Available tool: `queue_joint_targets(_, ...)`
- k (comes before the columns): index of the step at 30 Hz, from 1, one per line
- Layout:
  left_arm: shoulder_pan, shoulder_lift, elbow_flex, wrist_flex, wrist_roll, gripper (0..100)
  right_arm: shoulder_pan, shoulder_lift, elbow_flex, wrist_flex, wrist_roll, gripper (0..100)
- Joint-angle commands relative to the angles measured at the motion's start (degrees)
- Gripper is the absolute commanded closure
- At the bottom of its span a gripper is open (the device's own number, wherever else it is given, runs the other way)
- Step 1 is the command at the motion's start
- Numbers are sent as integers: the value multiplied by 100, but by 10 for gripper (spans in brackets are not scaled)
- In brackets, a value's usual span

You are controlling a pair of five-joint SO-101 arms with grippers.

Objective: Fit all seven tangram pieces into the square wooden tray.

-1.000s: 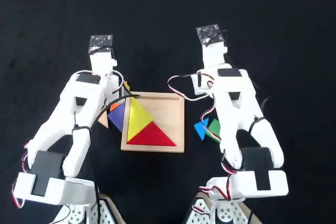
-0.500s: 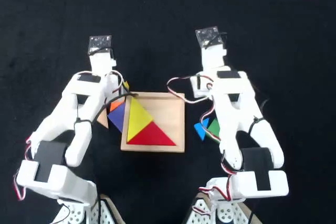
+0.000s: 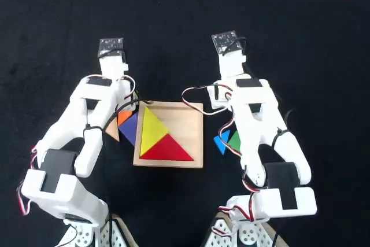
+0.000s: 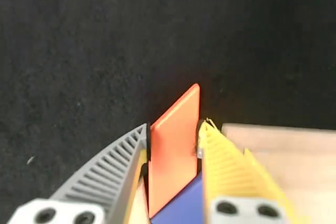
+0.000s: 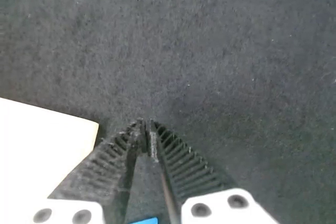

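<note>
In left wrist view, orange piece (image 4: pixel 173 150) pinched between fingers (image 4: pixel 231 169), beside tray (image 4: pixel 294 145)

White arms (image 3: pixel 87 120), black servos (image 3: pixel 55 169), grey-yellow left claw (image 4: pixel 174 124)

tray (image 3: pixel 188 121): pale matt wood | cloth (image 3: pixel 300 39): fuzzy, matt | orange piece (image 4: pixel 173 145): smooth, slight sheen | arms (image 3: pixel 254 117): smooth plastic

The left arm's (image 3: pixel 87 120) white shoulder and elbow links have tilted inward and shifted slightly up the table. The right arm's (image 3: pixel 254 114) wrist has drifted a little toward the square wooden tray (image 3: pixel 188 114).
</note>
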Motion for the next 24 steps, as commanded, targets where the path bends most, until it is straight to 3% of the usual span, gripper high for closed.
queue_joint_targets(1, -13, -26, -338, 510, -299, 826, -70, -31, -22, -97, -18, 987)
queue_joint_targets(15, -22, -26, -356, 791, -316, 762, -70, -31, -22, -97, -18, 987)
queue_joint_targets(24, 4, 308, -646, 932, -360, 848, -62, -31, -22, -97, -18, 987)
